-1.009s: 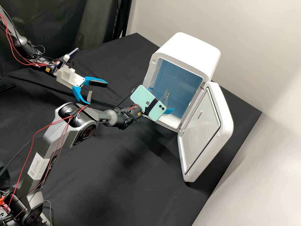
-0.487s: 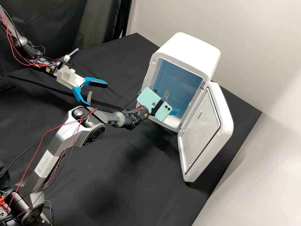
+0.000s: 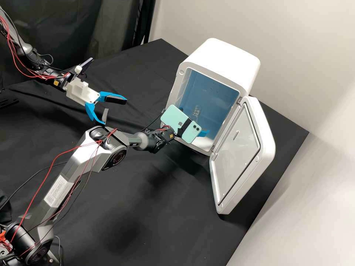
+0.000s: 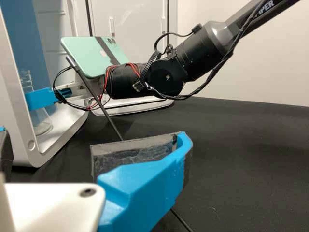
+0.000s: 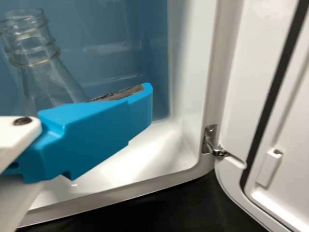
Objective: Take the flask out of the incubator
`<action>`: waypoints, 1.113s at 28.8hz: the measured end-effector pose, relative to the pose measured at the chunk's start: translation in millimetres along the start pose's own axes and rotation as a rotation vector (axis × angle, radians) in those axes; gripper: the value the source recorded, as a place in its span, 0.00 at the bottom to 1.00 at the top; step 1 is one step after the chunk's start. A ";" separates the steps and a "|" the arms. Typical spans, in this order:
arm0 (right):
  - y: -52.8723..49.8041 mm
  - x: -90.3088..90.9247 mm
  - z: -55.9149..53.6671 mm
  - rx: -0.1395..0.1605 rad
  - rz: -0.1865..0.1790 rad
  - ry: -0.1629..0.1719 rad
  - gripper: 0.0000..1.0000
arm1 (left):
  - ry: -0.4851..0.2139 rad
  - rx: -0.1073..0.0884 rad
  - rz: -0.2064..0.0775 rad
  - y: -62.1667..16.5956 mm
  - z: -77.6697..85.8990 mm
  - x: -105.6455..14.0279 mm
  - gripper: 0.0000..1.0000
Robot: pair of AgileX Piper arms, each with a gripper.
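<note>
Clear glass is what we are looking at first: the flask [image 5: 34, 63], cone-shaped with a ribbed neck, is standing upright on the pale floor of the incubator [image 3: 222, 59], in front of its blue inner wall. The right gripper [image 3: 200, 130] is sitting inside the opening, just beside the flask and low by its body; it is spread wide, but we cannot tell whether it is touching the glass. The incubator's door [image 3: 240, 155] is hanging wide open. The left gripper [image 3: 106, 106] is hovering over the black bench [image 3: 148, 207], spread wide and holding nothing, well apart from the incubator.
</note>
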 end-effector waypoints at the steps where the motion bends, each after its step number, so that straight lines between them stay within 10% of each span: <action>1: -0.2 1.1 0.2 0.000 0.001 0.001 1.00 | 0.000 0.000 0.000 0.0 0.0 0.0 1.00; 32: -7.8 20.2 7.4 -0.007 -0.031 -0.027 1.00 | 0.003 0.003 -0.001 1.2 0.3 -0.6 1.00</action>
